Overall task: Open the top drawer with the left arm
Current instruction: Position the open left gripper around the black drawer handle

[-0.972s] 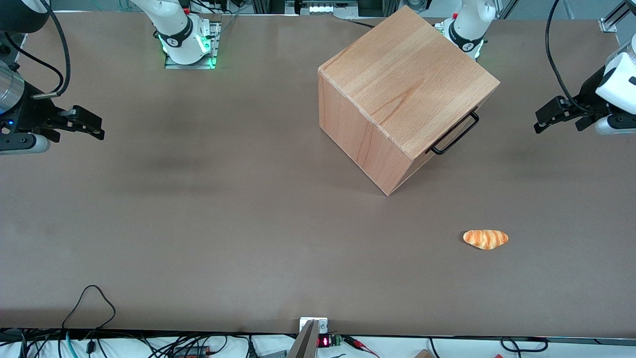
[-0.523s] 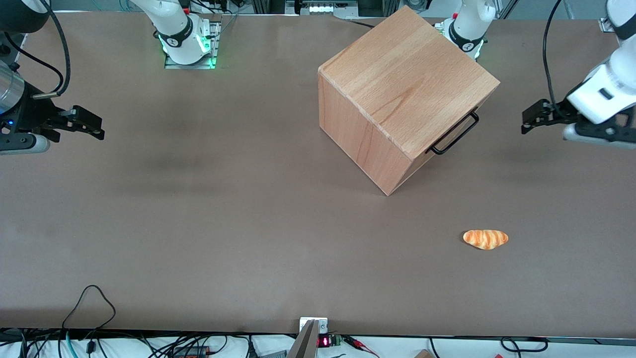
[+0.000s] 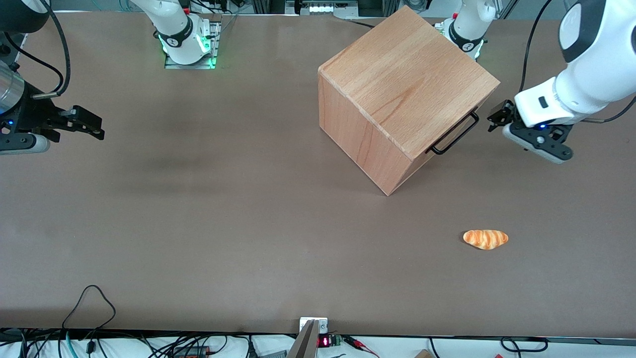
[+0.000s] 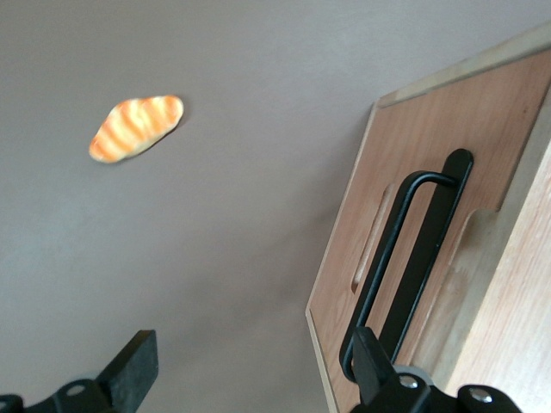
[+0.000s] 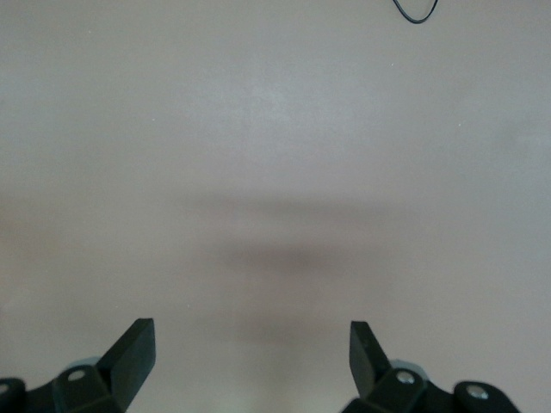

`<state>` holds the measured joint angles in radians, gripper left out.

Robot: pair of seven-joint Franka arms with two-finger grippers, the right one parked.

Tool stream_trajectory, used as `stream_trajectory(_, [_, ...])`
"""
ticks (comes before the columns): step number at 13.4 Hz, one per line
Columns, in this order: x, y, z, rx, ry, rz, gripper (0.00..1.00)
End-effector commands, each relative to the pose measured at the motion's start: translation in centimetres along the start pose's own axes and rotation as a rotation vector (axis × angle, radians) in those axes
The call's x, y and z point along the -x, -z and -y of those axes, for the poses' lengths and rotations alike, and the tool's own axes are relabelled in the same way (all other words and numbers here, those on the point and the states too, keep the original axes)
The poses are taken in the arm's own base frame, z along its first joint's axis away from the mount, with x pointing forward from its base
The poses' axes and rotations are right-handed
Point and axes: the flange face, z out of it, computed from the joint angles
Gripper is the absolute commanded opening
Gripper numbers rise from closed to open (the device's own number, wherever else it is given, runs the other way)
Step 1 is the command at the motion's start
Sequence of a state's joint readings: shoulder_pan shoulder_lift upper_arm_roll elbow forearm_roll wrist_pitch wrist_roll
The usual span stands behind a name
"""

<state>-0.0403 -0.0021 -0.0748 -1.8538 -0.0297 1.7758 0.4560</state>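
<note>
The top drawer is shut, its flat beech front flush with the big beech box. Its thin black wire handle stands out from the front, just under the box's top, facing the working arm's end of the table. The left arm, white with dark joint caps, reaches in from that end. Its black gripper hangs open in front of the drawer, a short gap from the handle, holding nothing. One fingertip lines up with the end of the handle; the other fingertip is over bare table.
A small orange bread roll lies on the brown table, nearer the front camera than the box and the gripper. Cables run along the table's near edge.
The left arm has swung in from the table's end toward the box and its gripper now sits close to the drawer handle. Box, drawer and roll have not moved.
</note>
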Motion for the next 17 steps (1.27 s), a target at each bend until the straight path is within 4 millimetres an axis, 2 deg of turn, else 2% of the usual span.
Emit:
stream_trajectory(1, [-0.5, -1.9, 0.4, 0.025, -0.105, -0.024, 1.0])
stream_trajectory(10, [-1.5, -7.2, -0.3, 0.156, -0.169, -0.026, 1.0])
stream_trajectory(17, [-1.7, -8.6, -0.8, 0.172, -0.192, -0.03, 1.0])
